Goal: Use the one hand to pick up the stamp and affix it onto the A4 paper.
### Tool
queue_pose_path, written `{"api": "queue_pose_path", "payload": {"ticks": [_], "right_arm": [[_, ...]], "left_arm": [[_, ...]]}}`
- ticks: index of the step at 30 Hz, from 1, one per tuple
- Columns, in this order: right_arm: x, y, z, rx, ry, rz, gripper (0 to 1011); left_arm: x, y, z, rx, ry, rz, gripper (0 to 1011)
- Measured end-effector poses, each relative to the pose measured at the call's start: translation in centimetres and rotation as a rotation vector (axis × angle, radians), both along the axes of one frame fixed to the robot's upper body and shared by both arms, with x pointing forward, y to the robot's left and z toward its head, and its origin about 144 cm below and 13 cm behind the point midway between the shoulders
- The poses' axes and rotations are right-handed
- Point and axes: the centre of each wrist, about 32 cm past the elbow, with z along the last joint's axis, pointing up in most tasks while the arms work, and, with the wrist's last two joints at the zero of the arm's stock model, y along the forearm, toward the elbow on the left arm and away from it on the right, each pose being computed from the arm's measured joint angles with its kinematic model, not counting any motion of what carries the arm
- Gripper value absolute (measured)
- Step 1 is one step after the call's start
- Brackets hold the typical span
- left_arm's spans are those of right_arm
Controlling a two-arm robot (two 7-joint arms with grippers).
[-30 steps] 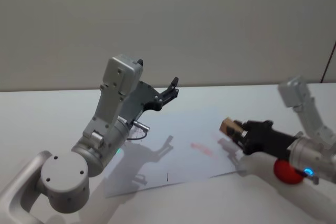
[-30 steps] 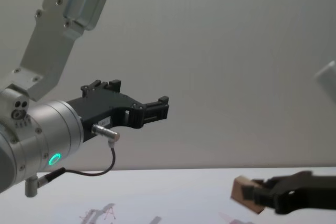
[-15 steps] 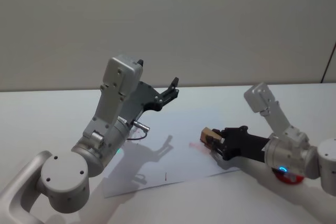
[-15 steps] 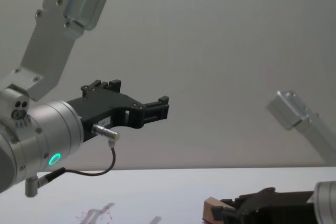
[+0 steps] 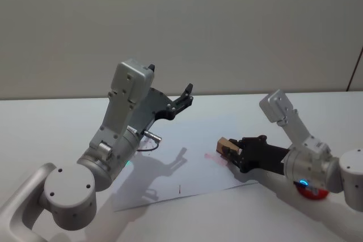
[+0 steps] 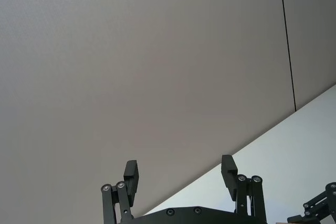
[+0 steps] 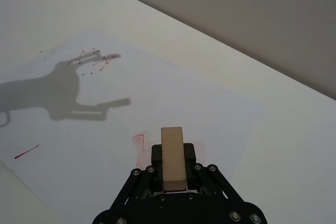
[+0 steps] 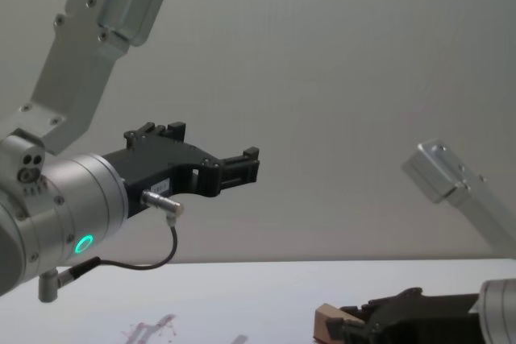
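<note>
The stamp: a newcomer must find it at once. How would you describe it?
Over the right part of the white A4 paper, the right gripper reaches in low; the left gripper hangs open, higher up. The stamp is the small light-brown block clamped at the right gripper's black tip, the only wood-coloured thing there.

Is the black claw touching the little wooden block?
Touching. In the right wrist view, the right gripper has its fingers pressed against both sides of the stamp, holding it.

Tan stamp (image 7: 172, 156); white paper (image 7: 184, 93) (pink marks (image 7: 139, 141)).
</note>
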Motion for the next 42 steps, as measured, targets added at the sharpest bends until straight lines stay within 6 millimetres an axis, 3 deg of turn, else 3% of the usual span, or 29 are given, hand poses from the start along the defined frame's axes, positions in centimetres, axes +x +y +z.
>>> {"api": "queue_pose_path", "payload": {"ticks": [9, 22, 42], "right_arm": [[-0.7, -0.5, 0.6, 0.03, -0.045, -0.039, 216], [-3.1, -2.3, 3.6, 0.143, -0.196, -0.16, 216], [-11.8, -7.6, 3.9, 0.176, -0.114, -0.375, 216]], "left_arm": [[0.0, 0.0, 0.0, 0.0, 0.0, 0.0, 1001], [0.0, 0.0, 0.0, 0.0, 0.0, 0.0, 1001], [0.0, 0.0, 0.0, 0.0, 0.0, 0.0, 1001]]}}
